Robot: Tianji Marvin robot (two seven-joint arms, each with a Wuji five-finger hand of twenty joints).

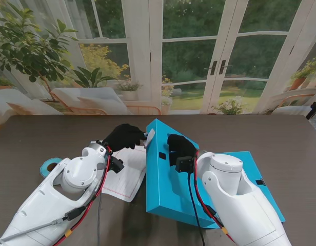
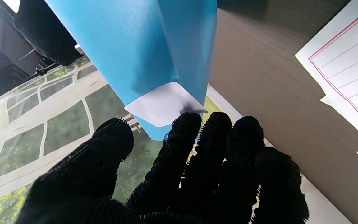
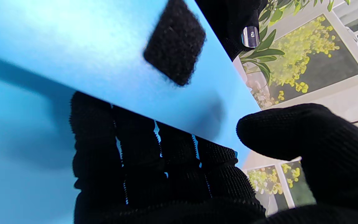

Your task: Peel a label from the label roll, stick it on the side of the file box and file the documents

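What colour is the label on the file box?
White, plain; the label on the blue file box shows best in the left wrist view.

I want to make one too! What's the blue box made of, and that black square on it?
The file box looks like thin plastic sheet, maybe coated card: smooth, with a soft sheen and crisp folds. The black square looks like a fuzzy Velcro-type fastener pad, judging by its fibrous edges.

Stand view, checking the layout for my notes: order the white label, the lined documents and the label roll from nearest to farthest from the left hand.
From the left hand:
1. White label, at its fingers on the blue file box's far corner.
2. Lined documents, flat on the table, nearer to me and left of the box.
3. Label roll, far left, beside the left arm.
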